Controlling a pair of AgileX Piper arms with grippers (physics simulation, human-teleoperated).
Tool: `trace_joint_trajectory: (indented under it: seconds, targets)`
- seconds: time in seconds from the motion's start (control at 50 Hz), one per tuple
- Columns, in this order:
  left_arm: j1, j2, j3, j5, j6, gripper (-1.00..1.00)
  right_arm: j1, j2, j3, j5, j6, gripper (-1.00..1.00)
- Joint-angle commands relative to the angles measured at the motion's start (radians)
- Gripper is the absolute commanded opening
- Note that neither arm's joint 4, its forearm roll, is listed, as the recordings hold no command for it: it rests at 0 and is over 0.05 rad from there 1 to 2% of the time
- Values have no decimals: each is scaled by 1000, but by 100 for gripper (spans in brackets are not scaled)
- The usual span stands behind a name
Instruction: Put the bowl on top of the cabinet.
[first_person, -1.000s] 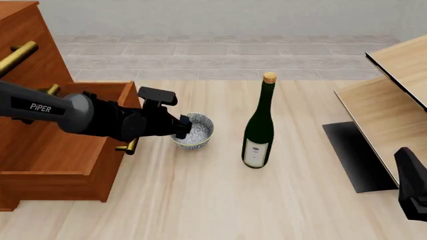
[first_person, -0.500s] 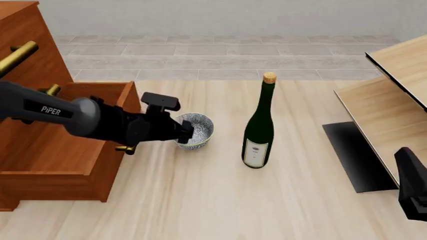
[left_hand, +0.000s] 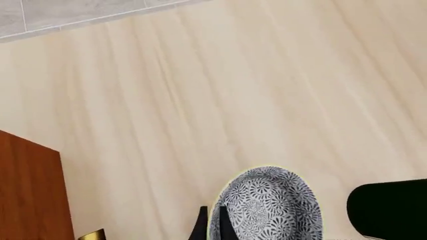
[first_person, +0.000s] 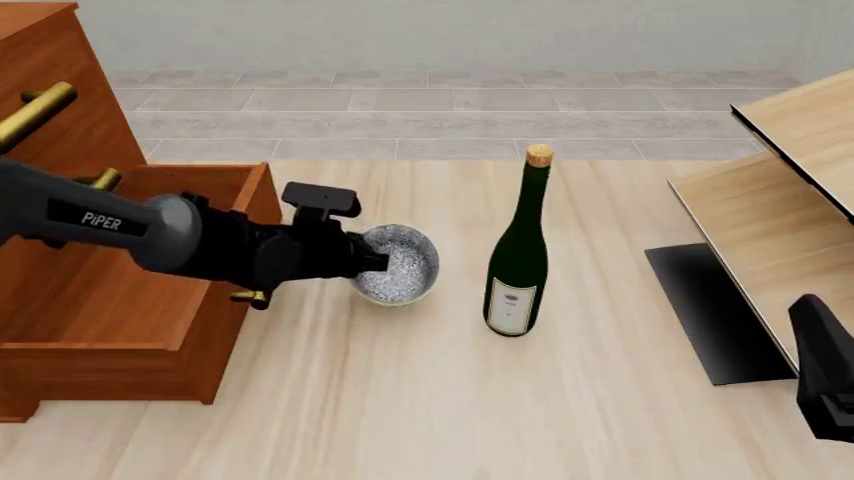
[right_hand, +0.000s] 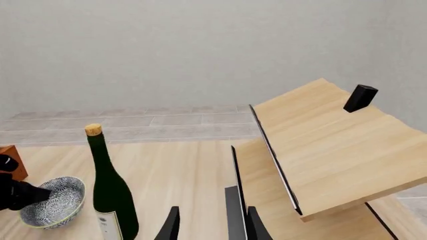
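White speckled bowl (first_person: 396, 264) is seen tilted just right of the cabinet (first_person: 94, 300), pinched at its cabinet-side rim by the left hand (first_person: 363, 262); the cabinet's top is judged up and left.

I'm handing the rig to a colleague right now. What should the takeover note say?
Left pincer: shut on the bowl rim, bowl tilted, near the table.
Right pincer: idle beside the light-wood panels, holding nothing; open or shut unclear.
Bowl sits between the cabinet and the wine bottle.
Done: grasp.
Left: lift the bowl, set it on the cabinet top, release.
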Motion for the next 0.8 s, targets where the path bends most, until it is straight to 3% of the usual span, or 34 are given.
trace_joint_trajectory:
  seconds: [0.02,0.32,0.36,0.7,0.74,0.78,0.8]
  targets:
    - [-1,-9,0,3,-19,-100,0,0,0,0,-2,100]
    - [7,-91,4,22,-62,-100,4,-1,2,0,-8,100]
    - [23,-95,-1,34,-97,-100,4,-1,1,1,-9,100]
    - [22,-242,4,105,-180,-100,6,-1,0,2,-13,100]
    - [8,-269,8,116,-217,-100,5,-1,0,2,-12,100]
    - [11,-300,6,125,-197,-100,5,-1,1,0,-12,100]
    - [3,-308,6,136,-226,-100,5,-1,1,0,-13,100]
